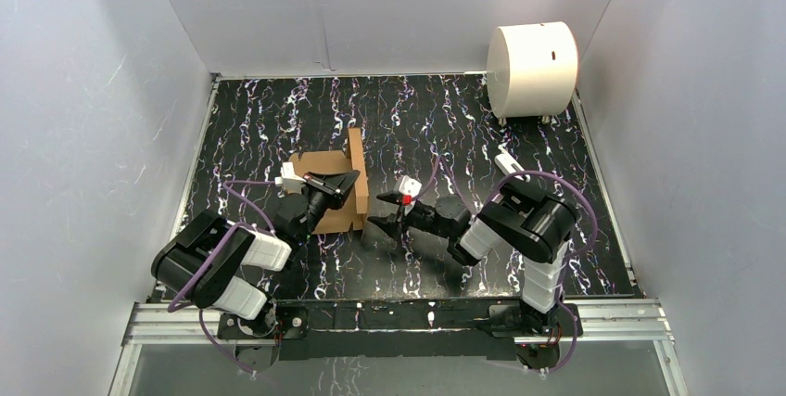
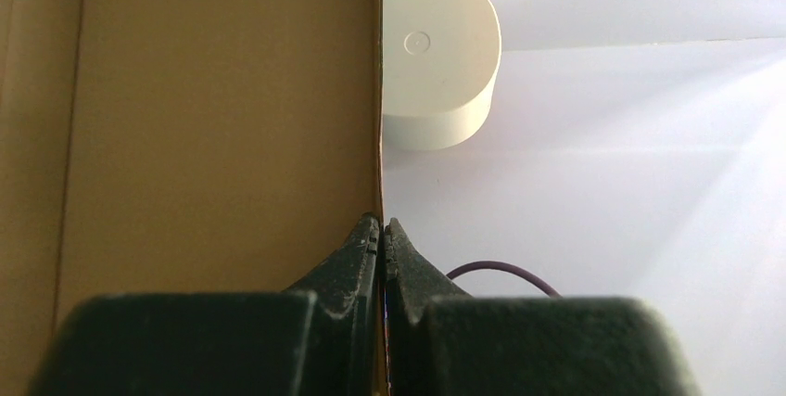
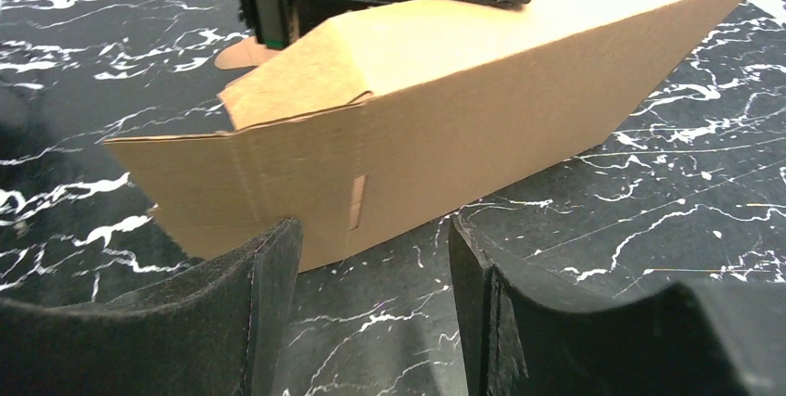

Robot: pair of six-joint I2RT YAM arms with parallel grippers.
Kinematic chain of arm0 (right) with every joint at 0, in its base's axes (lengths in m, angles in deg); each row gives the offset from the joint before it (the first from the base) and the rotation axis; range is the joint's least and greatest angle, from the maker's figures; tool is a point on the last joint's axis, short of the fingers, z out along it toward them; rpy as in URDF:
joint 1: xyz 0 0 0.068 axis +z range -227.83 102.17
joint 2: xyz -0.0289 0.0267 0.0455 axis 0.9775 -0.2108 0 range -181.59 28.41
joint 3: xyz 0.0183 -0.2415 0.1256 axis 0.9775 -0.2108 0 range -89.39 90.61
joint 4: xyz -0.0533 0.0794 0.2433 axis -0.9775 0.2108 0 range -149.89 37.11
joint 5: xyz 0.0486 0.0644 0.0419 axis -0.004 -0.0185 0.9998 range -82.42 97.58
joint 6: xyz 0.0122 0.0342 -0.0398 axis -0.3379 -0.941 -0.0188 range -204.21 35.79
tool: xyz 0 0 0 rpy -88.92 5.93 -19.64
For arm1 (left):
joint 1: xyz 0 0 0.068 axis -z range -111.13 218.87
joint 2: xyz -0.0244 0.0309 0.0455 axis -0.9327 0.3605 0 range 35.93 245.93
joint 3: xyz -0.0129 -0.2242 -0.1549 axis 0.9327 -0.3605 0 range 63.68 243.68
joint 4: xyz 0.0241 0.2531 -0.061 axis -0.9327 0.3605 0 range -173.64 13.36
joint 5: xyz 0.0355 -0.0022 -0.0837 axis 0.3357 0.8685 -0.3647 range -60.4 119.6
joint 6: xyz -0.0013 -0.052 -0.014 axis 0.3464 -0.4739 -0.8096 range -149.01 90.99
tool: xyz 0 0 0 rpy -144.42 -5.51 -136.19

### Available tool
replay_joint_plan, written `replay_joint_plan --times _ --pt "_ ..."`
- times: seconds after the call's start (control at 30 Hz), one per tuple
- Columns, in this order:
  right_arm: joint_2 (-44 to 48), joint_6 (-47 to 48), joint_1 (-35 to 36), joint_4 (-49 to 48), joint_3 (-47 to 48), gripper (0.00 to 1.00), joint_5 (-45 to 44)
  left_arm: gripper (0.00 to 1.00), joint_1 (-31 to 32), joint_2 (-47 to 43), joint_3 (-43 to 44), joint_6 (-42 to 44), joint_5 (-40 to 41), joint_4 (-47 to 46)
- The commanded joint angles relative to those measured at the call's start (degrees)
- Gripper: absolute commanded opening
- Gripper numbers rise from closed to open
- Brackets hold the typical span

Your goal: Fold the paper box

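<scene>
The paper box is a brown cardboard piece, partly folded, left of the table's middle, with one wall standing upright. My left gripper reaches over it and is shut on the top edge of that wall. In the left wrist view the fingertips pinch the thin edge of the paper box. My right gripper stands just right of the box, low over the table. It is open in the right wrist view, with only tabletop between the fingers and the paper box a little ahead.
A large white cylinder stands at the back right corner; it also shows in the left wrist view. White walls close in the black marbled table on three sides. A purple cable loops near the left gripper.
</scene>
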Motion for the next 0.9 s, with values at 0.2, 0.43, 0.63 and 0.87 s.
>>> replay_joint_plan --times 0.2,0.43,0.63,0.87 --pt "6.95 -1.2 1.6 2.88 -1.83 0.72 -11.97 0.06 -0.71 -3.77 -2.21 3.91 0.21 -0.2" --pt "20.89 -5.07 7.48 30.7 0.2 0.81 -23.37 0.24 -3.58 -8.17 -4.14 7.72 -1.91 4.68" --pt "28.86 -13.08 16.76 49.2 4.19 0.89 -36.76 0.41 -5.85 -16.76 -3.96 12.14 -3.28 14.38" --pt "26.95 -17.04 27.11 56.29 12.14 0.95 -49.92 0.61 -7.7 -29.95 0.29 20.86 -2.31 36.02"
